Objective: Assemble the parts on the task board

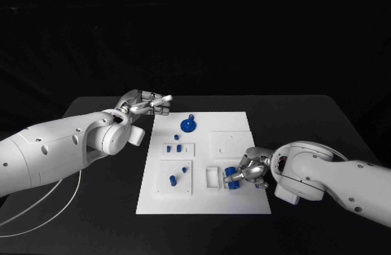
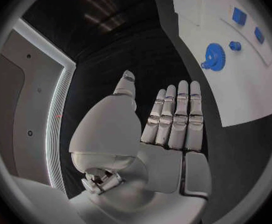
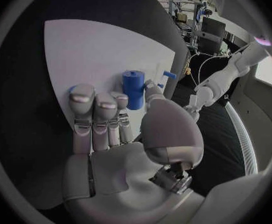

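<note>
At the task board's [image 1: 236, 207] near right, the right hand [image 1: 248, 173] pinches a blue cylinder [image 1: 231, 177] between fingertips; the left hand [image 1: 147, 104] hovers open, empty, far left.

The left robot hand [image 1: 147, 104] is flat, its fingers [image 2: 176, 114] straight and side by side, with nothing in it. The right robot hand [image 1: 247, 173] has its fingers [image 3: 95, 114] bent around a blue part [image 3: 133, 88].

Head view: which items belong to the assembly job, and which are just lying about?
Job:
- white rectangular task board
- blue toothed gear
- blue cylindrical part, in the right hand
- small blue pieces in the board's recesses
- left hand, holding nothing

Lying about:
- black table
- white cable beside the left arm
</note>
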`<control>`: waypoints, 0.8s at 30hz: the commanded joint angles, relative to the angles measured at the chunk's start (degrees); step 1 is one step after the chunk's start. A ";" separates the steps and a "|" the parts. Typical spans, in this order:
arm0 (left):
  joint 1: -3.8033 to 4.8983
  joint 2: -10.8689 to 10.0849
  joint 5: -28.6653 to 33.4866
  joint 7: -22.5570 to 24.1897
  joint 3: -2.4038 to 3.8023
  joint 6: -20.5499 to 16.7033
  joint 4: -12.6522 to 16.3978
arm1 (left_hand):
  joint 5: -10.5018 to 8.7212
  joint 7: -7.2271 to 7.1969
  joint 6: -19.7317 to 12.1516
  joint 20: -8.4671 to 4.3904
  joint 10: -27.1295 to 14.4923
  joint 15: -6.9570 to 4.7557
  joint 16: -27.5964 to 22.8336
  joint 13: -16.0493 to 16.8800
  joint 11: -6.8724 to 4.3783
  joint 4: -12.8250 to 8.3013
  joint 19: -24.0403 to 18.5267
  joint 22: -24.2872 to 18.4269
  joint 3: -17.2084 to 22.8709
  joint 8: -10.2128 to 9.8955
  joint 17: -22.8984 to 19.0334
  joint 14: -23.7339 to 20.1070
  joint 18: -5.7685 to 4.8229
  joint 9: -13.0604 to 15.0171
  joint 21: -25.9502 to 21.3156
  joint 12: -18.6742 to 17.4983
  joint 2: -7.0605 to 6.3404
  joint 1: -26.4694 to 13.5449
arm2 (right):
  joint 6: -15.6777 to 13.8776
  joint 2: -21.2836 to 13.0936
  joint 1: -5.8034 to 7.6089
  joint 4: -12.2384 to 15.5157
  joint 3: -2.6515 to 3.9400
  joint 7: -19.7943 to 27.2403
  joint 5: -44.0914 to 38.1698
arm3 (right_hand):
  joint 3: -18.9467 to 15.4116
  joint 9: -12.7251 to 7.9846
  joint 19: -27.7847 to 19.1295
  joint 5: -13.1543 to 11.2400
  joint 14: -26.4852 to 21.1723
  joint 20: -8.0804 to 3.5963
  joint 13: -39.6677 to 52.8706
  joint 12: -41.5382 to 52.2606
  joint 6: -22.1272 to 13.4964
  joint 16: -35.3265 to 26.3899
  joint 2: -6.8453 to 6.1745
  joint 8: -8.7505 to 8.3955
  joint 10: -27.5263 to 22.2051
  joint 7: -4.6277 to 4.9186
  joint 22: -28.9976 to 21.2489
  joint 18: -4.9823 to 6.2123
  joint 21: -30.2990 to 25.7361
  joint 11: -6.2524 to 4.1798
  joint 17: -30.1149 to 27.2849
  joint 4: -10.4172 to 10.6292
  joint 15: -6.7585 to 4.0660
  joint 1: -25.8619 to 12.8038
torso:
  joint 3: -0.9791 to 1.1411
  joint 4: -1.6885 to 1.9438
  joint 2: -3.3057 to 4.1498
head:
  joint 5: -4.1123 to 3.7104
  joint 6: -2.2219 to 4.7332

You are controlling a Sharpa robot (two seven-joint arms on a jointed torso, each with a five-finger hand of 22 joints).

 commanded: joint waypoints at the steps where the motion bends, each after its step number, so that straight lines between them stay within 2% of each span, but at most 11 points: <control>1: 0.01 0.03 0.58 0.31 0.02 0.93 0.23 | 0.23 -0.02 -0.22 0.30 -0.50 0.03 -0.15 0.05 -0.09 0.39 0.29 -0.23 -0.05 0.19 -0.04 -0.26 0.63 0.00 0.31 0.27 -0.43 0.33 | -0.05 0.78 -0.74 -0.83 -0.96 -2.74 -2.27 | -0.13 -22.03 3.22 0.37 0.24 0.41 0.14 0.42 -0.42 0.31 0.70 -0.32 0.41 0.13 1.83 -0.38 0.25 0.15 0.13 -0.19 0.02 0.41 | -0.04 -0.02 0.02 | 0.14 -0.03; 5: 0.01 -0.02 0.54 0.06 0.01 0.95 0.27 | 0.26 0.00 -0.32 0.31 -0.61 0.03 -0.14 0.05 -0.07 0.69 0.35 -0.55 0.02 0.20 -0.04 -0.28 0.65 0.00 0.35 0.28 -0.64 0.53 | -0.35 1.27 -0.73 -1.30 -1.27 -2.77 -2.66 | 0.47 -22.10 3.22 0.57 0.22 0.40 0.28 0.57 -0.39 0.32 0.90 -0.32 0.36 0.16 1.99 -0.41 0.26 0.16 0.24 -1.20 0.04 0.84 | -0.08 -0.01 0.02 | 0.21 -0.03; 8: 0.01 -0.07 0.52 -0.11 0.00 0.97 0.31 | 0.26 0.00 -0.32 0.31 -0.61 0.03 -0.14 0.05 -0.07 0.69 0.35 -0.55 0.02 0.20 -0.04 -0.28 0.65 0.00 0.35 0.28 -0.64 0.53 | -0.94 1.39 -0.72 -1.55 -1.43 -2.78 -3.06 | 1.72 -22.18 3.24 -0.05 0.25 0.36 0.24 0.53 -0.04 0.34 1.95 -0.35 0.35 0.10 2.16 -0.47 0.31 0.11 0.37 -2.61 -0.03 1.54 | -0.10 -0.05 0.03 | 0.30 -0.03; 9: 0.01 -0.09 0.51 -0.15 0.00 0.98 0.32 | 0.26 0.00 -0.32 0.31 -0.61 0.03 -0.14 0.05 -0.07 0.69 0.35 -0.55 0.02 0.20 -0.04 -0.28 0.65 0.00 0.35 0.28 -0.64 0.53 | -1.16 1.38 -0.72 -1.59 -1.46 -2.78 -3.15 | 3.99 -22.35 3.23 -1.01 0.27 0.32 0.21 0.48 -0.03 0.33 1.25 -0.44 0.31 0.06 2.20 -0.52 0.23 0.12 0.40 -3.17 -0.03 1.89 | -0.11 -0.07 0.03 | 0.33 -0.01; 11: 0.01 -0.13 0.49 -0.25 0.00 0.99 0.34 | 0.30 0.02 -0.33 0.31 -0.65 0.03 -0.14 0.05 -0.07 0.65 0.36 -0.67 0.06 0.18 -0.04 -0.28 0.65 0.00 0.36 0.28 -0.60 0.68 | -1.85 1.32 -0.71 -1.58 -1.50 -2.79 -3.42 | 8.05 -22.48 3.23 -0.82 0.26 0.26 0.11 0.34 0.55 0.30 0.69 -0.38 0.26 -0.01 2.33 -0.62 0.30 -0.07 0.46 -4.01 -0.17 2.49 | -0.09 -0.07 0.03 | 0.43 0.00; 12: 0.01 -0.15 0.48 -0.30 0.00 0.99 0.36 | 0.30 0.02 -0.33 0.31 -0.65 0.03 -0.14 0.05 -0.07 0.65 0.36 -0.67 0.06 0.18 -0.04 -0.28 0.65 0.00 0.36 0.28 -0.60 0.68 | -2.33 1.24 -0.71 -1.53 -1.52 -2.80 -3.57 | 10.61 -22.55 3.23 -1.58 0.26 0.19 0.00 0.18 0.91 0.32 0.74 -0.40 0.23 -0.23 2.39 -0.69 0.32 -0.17 0.54 -4.62 -0.25 2.84 | -0.06 -0.09 0.03 | 0.51 -0.02; 13: 0.01 -0.19 0.46 -0.39 -0.01 1.00 0.39 | 0.30 0.02 -0.33 0.31 -0.65 0.03 -0.14 0.05 -0.07 0.65 0.36 -0.67 0.06 0.18 -0.04 -0.28 0.65 0.00 0.36 0.28 -0.60 0.68 | -3.10 1.09 -0.71 -1.40 -1.54 -2.81 -3.74 | 16.37 -22.67 3.24 -3.66 0.24 0.03 -0.36 -0.23 1.56 0.24 -0.65 -0.47 0.24 -0.26 2.50 -0.88 0.31 -0.43 0.59 -5.12 -0.33 2.14 | -0.04 -0.09 0.03 | 0.53 -0.01; 14: 0.01 -0.22 0.45 -0.46 -0.01 1.01 0.40 | 0.30 0.02 -0.33 0.31 -0.65 0.03 -0.14 0.05 -0.07 0.65 0.36 -0.67 0.06 0.18 -0.04 -0.28 0.65 0.00 0.36 0.28 -0.60 0.68 | -3.69 0.96 -0.71 -1.27 -1.55 -2.81 -3.81 | 18.84 -22.56 3.25 -3.73 0.26 -0.01 -0.52 -0.40 2.32 0.24 -1.13 -0.26 0.27 -0.59 2.57 -0.96 0.36 -0.52 0.64 -5.44 -0.43 1.93 | -0.03 -0.10 0.02 | 0.54 -0.01; 16: 0.01 -0.28 0.42 -0.61 -0.01 1.05 0.42 | 0.30 0.02 -0.33 0.31 -0.65 0.03 -0.14 0.05 -0.07 0.65 0.36 -0.67 0.06 0.18 -0.04 -0.28 0.65 0.00 0.36 0.28 -0.60 0.68 | -4.74 0.66 -0.71 -0.92 -1.55 -2.80 -3.75 | 20.94 -22.36 3.27 -3.80 0.29 -0.14 -0.72 -0.56 3.14 0.28 -1.42 -0.35 0.33 -0.84 2.69 -1.10 0.47 -0.68 0.78 -6.08 -0.54 1.37 | -0.01 -0.12 0.02 | 0.58 0.03; 20: 0.01 -0.37 0.34 -0.87 -0.02 1.16 0.37 | 0.33 0.01 -0.30 0.32 -0.73 0.04 -0.14 0.05 -0.04 0.57 0.39 -0.83 0.14 0.19 -0.04 -0.27 0.65 0.00 0.38 0.27 -0.46 0.71 | -6.79 -0.10 -0.36 0.20 -1.50 -2.74 -2.20 | 22.57 -21.56 3.30 -4.32 0.38 -0.35 -1.21 -0.92 5.64 0.57 -1.61 -0.31 0.64 -1.76 3.01 -1.44 0.96 -1.15 1.24 -6.89 -0.75 0.54 | 0.01 -0.16 0.04 | 0.74 0.00; 24: 0.01 -0.39 0.27 -1.01 -0.02 1.24 0.25 | 0.37 0.01 -0.26 0.31 -0.85 0.03 -0.14 0.05 -0.02 0.50 0.43 -0.94 0.20 0.18 -0.03 -0.25 0.66 0.00 0.40 0.27 -0.43 0.69 | -7.94 -0.53 0.83 1.32 -1.32 -2.64 0.01 | 22.36 -21.11 3.32 -5.50 0.51 -0.33 -1.26 -0.68 6.75 1.28 -1.43 -0.33 1.02 -2.16 3.43 -1.72 1.67 -1.30 2.07 -6.87 -0.68 0.02 | 0.01 -0.19 0.06 | 0.92 0.00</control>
